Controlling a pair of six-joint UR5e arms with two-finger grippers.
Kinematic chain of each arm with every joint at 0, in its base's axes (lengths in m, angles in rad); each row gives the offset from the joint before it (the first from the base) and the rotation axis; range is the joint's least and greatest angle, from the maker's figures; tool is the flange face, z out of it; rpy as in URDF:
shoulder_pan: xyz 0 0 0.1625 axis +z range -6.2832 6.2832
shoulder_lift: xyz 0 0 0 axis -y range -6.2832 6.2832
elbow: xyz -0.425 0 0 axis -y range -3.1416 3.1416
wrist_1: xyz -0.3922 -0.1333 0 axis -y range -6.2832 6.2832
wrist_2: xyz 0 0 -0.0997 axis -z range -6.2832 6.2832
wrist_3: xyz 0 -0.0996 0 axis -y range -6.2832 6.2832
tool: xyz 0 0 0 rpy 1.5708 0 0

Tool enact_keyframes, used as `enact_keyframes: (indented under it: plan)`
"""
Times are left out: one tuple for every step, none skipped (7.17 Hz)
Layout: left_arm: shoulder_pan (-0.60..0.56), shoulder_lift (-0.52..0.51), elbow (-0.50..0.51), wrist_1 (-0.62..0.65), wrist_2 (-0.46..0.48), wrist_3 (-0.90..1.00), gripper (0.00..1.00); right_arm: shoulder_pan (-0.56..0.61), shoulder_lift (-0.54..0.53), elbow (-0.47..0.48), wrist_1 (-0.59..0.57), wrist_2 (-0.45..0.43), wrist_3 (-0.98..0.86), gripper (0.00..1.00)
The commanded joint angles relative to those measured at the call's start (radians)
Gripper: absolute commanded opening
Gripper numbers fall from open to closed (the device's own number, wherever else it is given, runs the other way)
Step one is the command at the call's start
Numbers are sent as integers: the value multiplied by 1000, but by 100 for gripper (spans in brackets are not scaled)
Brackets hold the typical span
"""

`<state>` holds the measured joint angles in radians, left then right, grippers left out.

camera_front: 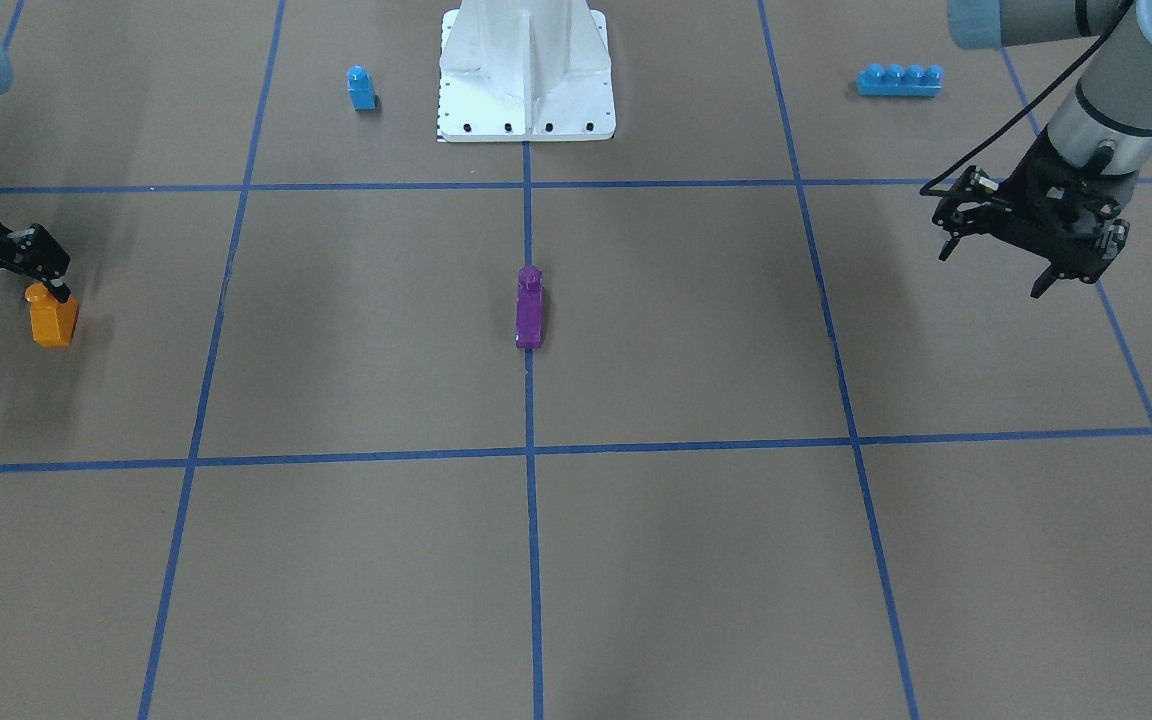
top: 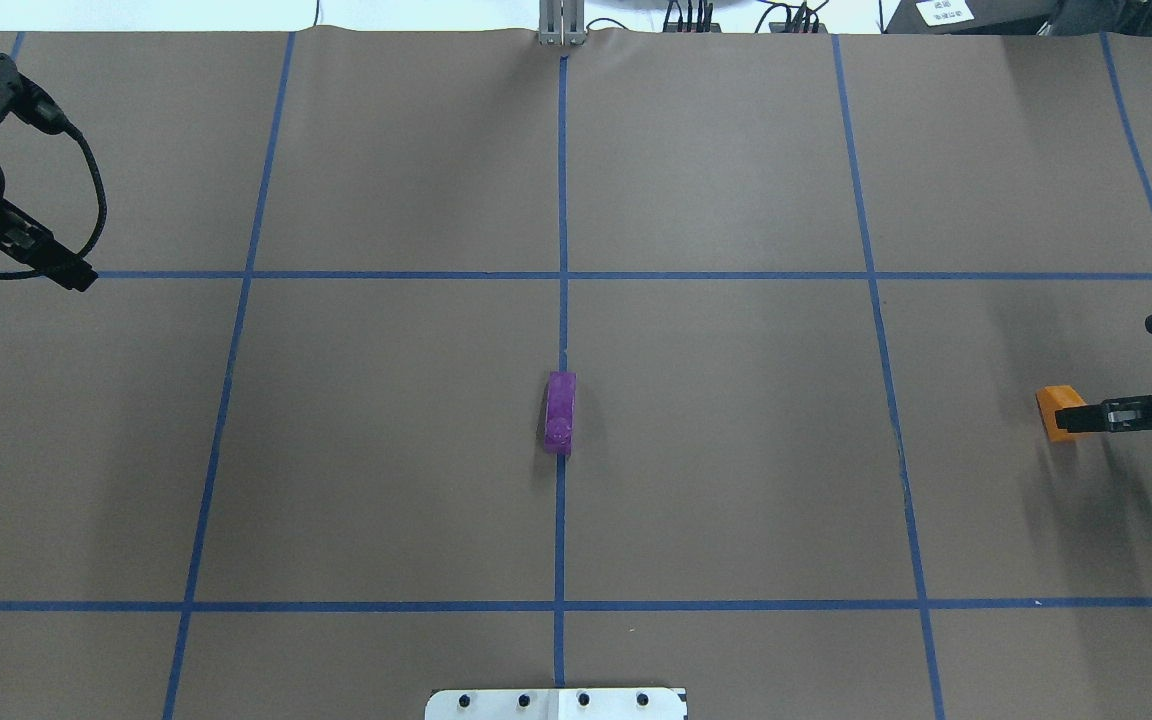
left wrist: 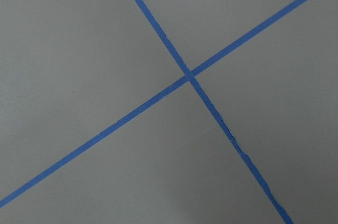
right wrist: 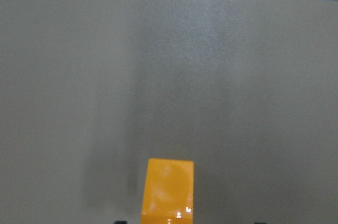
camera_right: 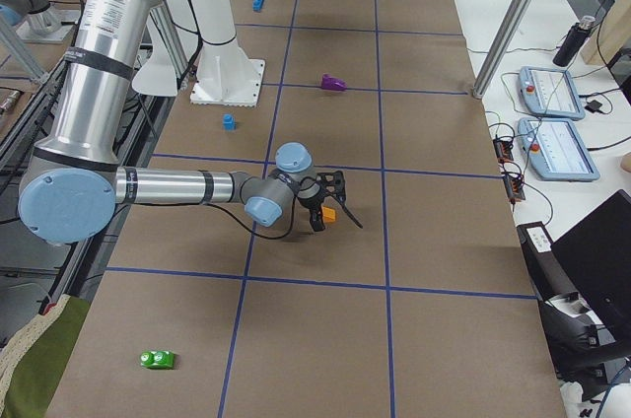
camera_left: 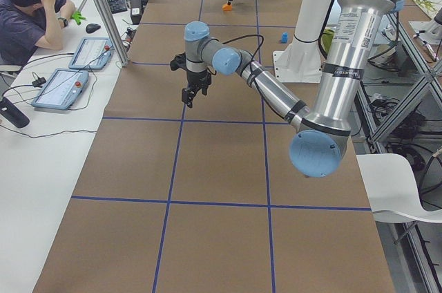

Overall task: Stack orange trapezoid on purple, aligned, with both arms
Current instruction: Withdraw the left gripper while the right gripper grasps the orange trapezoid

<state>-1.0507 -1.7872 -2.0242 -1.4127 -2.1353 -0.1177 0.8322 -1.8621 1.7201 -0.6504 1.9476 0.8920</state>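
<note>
The orange trapezoid [camera_front: 53, 318] sits on the brown table at the robot's far right; it also shows in the overhead view [top: 1056, 410]. My right gripper [camera_front: 20, 295] is open and hangs right over it. In the right wrist view the orange block [right wrist: 168, 192] lies between the two fingertips, nearer the left one, at the bottom edge. I cannot tell whether a finger touches it. The purple block [camera_front: 529, 310] lies on the centre blue line, also seen overhead [top: 561, 412]. My left gripper [camera_front: 992, 272] is open and empty, held above the table far from both blocks.
A small blue block [camera_front: 361, 88] and a long blue brick [camera_front: 900, 80] lie on either side of the white robot base [camera_front: 526, 75]. A green toy [camera_right: 158, 359] lies at the right end. An operator [camera_left: 27, 10] sits beyond the far edge.
</note>
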Motion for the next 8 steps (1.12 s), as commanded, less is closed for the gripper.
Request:
enact_keyframes:
  plan:
    - [0,0,1,-2,0,0,100,-27,1,-2,-6,-13,10,48]
    - [0,0,1,-2,0,-2,100,-30,4,-2,-8,-12,10,40]
    - [0,0,1,-2,0,-2,100,-31,6,-2,-8,-12,8,30]
    - [0,0,1,-2,1,-2,100,-31,8,1,-8,-12,8,9]
    - [0,17,-1,-3,2,-25,100,-31,17,13,-8,-9,7,0]
    - [-15,50,1,-17,11,-20,100,-33,23,50,-33,0,5,0]
    - [-64,95,13,-17,11,-23,100,-16,87,129,-175,10,5,0]
    - [-125,132,47,-32,3,-17,100,-15,171,232,-387,16,8,0]
